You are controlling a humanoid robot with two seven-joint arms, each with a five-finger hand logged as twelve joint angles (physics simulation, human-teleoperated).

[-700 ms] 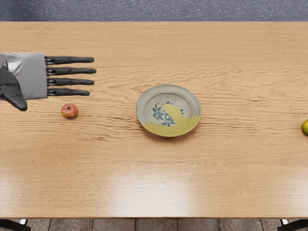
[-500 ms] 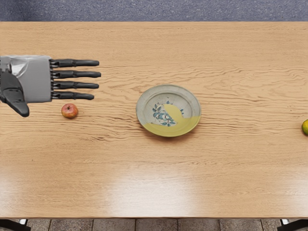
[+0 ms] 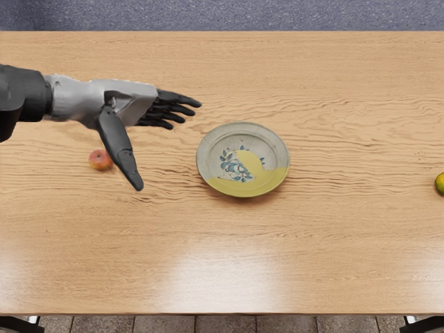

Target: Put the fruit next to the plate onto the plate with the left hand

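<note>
Looking to the left edge first, you lose the left arm (image 3: 24, 97) where the picture cuts it off; only a dark sleeve and a grey forearm show. The left hand (image 3: 128, 105) hangs over the table (image 3: 312, 243), its fingers (image 3: 173, 109) loosely fanned toward the plate (image 3: 242, 132) and holding nothing. From this angle they overlap, so you cannot separate every tip. The thumb (image 3: 121, 154) juts out long and dark toward the near edge.

You find the apple (image 3: 97, 160) lying on bare wood, left of the plate and well apart from it, under the wrist in the picture. Its right side runs up against the thumb, and you cannot tell whether the two touch or how high the hand sits above the wood.

At the right edge a round fruit (image 3: 440, 183) is sliced by the frame. You get only a green-yellow sliver, too little to name its kind.

The plate sits near the middle of the table, with a grey rim, a blue pattern and a yellow patch.

The table is light, grained wood with a pale sheen of reflected light near its front edge. Beyond the far edge you see a strip of blue-grey floor (image 3: 208, 14). Below the near edge lie pale tiles (image 3: 208, 324) and two dark legs (image 3: 17, 324), both clipped at the corners.
</note>
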